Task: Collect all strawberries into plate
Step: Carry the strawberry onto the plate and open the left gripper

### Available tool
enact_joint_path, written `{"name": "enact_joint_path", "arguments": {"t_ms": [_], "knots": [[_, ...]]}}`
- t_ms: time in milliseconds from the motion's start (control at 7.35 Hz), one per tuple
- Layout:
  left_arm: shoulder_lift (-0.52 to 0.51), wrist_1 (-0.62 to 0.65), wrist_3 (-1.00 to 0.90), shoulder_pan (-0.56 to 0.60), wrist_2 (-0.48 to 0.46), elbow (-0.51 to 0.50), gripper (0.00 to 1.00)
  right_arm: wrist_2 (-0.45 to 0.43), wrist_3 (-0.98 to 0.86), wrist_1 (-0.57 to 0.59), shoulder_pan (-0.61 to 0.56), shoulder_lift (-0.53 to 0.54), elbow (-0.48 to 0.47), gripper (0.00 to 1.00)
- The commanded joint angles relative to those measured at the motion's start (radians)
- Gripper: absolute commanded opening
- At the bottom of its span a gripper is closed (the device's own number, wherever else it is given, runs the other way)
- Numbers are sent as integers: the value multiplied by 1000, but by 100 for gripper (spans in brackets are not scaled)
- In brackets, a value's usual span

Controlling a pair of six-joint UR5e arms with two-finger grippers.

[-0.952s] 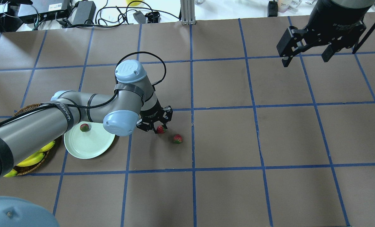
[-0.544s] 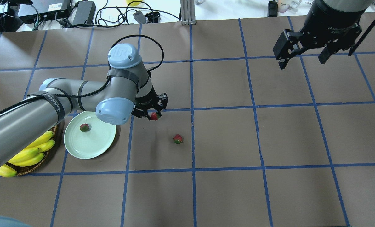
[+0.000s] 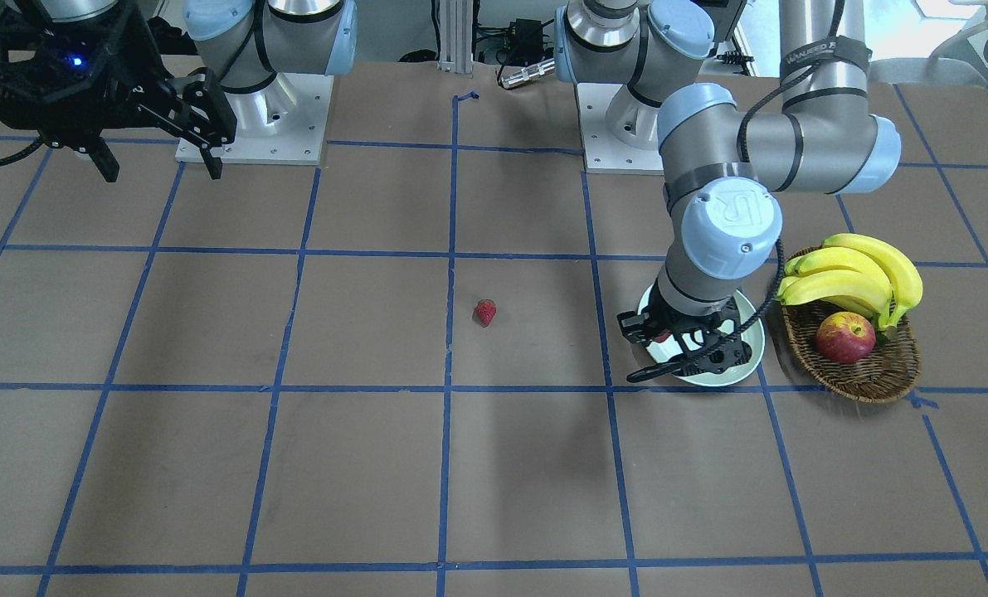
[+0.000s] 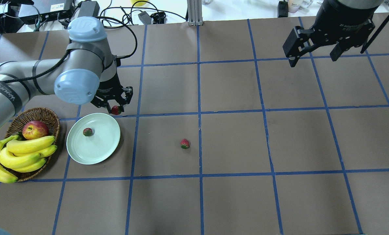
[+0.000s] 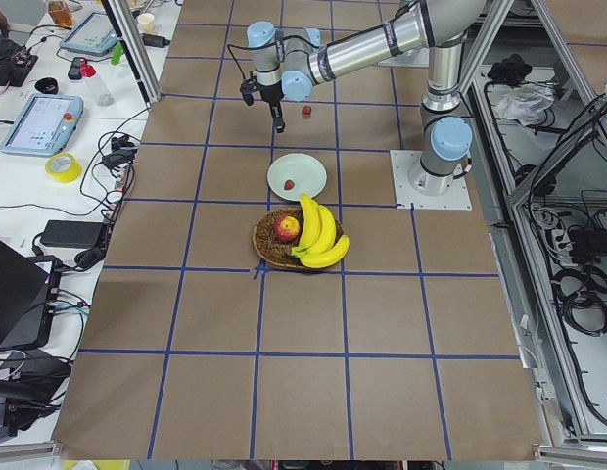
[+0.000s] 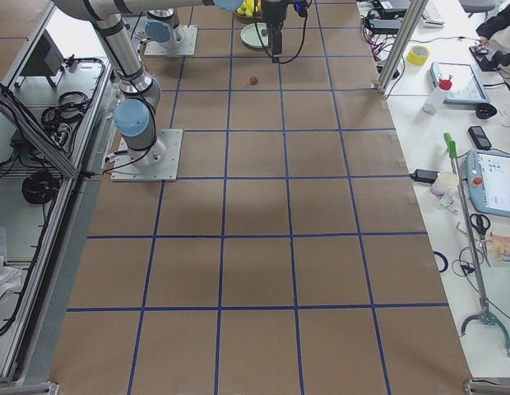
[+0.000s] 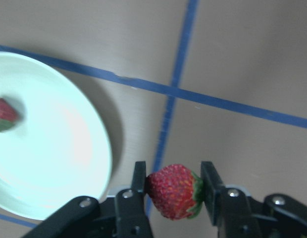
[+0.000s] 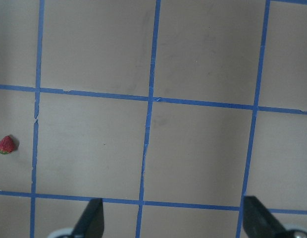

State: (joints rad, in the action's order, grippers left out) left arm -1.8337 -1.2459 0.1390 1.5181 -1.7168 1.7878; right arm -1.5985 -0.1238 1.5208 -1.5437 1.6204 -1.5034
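Observation:
My left gripper [image 4: 115, 109] is shut on a red strawberry [image 7: 173, 191] and holds it above the table just beyond the far right rim of the pale mint-green plate [image 4: 98, 148]. A second strawberry [image 4: 87, 132] lies on the plate; it also shows in the left wrist view [image 7: 4, 114]. A third strawberry [image 4: 185, 143] lies on the brown table near the middle, seen too in the front view [image 3: 485, 312] and the right wrist view [image 8: 6, 145]. My right gripper [image 4: 314, 55] is open and empty, high over the far right of the table.
A brown wicker basket [image 4: 42, 115] with a red-yellow apple [image 4: 35, 129] and a bunch of bananas [image 4: 18, 156] stands left of the plate. Cables and boxes [image 4: 83, 11] lie beyond the table's far edge. Blue tape lines grid the table.
My left gripper closed on the strawberry, lifted it from the table and carried it left and away, to the plate's far right rim. The arm no longer covers the basket.

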Motion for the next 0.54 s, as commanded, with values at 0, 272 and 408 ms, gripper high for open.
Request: {"name": "enact_joint_path", "arguments": {"t_ms": [0,272,408], "knots": [[7,-23,-208,-128,-18,42,0,-1,-2,10,0,-1,0,100],[5,-12,-217,-154,-11,93,0,0,-2,12,0,-1,0,100],[1,-12,-216,-154,-7,102,8,0,-2,12,0,-1,0,100]]}}
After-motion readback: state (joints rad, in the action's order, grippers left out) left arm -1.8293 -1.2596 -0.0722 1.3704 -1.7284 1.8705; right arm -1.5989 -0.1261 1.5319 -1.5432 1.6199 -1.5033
